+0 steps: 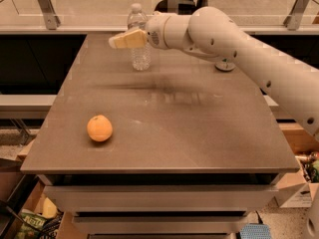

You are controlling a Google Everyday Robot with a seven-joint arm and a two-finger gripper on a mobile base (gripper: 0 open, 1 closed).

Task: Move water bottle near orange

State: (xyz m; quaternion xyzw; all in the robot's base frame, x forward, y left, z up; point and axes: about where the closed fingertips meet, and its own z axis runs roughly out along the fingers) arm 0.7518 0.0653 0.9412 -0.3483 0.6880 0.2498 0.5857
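The water bottle, clear with a white cap, stands upright at the far edge of the grey table, left of centre. My gripper, with tan pads, is at the bottle's upper half and reaches past it to the left, covering its label area. The white arm comes in from the right. The orange lies on the near left part of the table, far from the bottle.
A small round grey object sits on the far right of the table, partly behind the arm. A railing with metal posts runs behind the table. Boxes and bags lie on the floor at both sides.
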